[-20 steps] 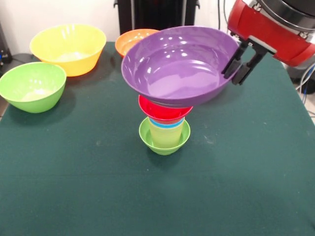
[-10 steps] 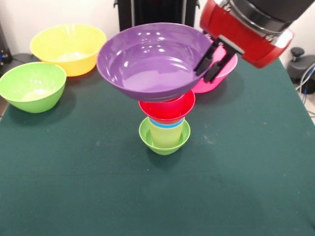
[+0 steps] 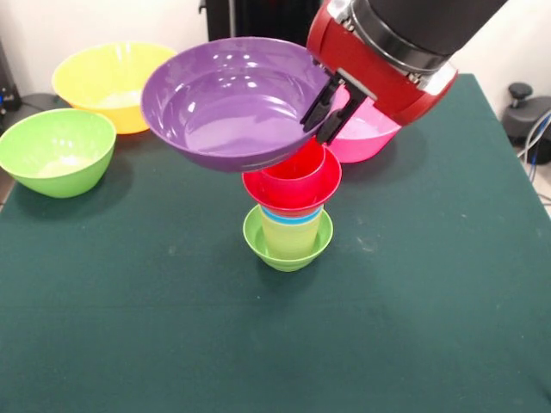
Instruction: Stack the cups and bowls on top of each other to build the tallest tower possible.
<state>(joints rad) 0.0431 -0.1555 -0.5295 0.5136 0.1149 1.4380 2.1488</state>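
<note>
Where the arm [image 3: 392, 47] descends from the upper right of the front view, its gripper [image 3: 325, 110] is clamped on the right rim of the purple bowl [image 3: 228, 103], one black finger inside the rim and one outside. This bowl hangs tilted in the air, its open side facing up and toward the camera, and lies above and to the left of the tower [image 3: 291, 211]; whether its underside touches the tower cannot be told. At mid-table the tower stands upright: lime bowl [image 3: 287, 249] as base, a yellow cup [image 3: 291, 234] in it, a blue rim above, then the red bowl [image 3: 293, 188] with the red cup [image 3: 294, 170] nested inside (the topmost piece). Behind the gripper, partly hidden, sits the pink bowl [image 3: 366, 138]. At far left stand the yellow bowl [image 3: 112, 86] and, nearer, the green bowl [image 3: 56, 151], just beside each other on the dark green table [image 3: 413, 301]. No overhead view is given.
</note>
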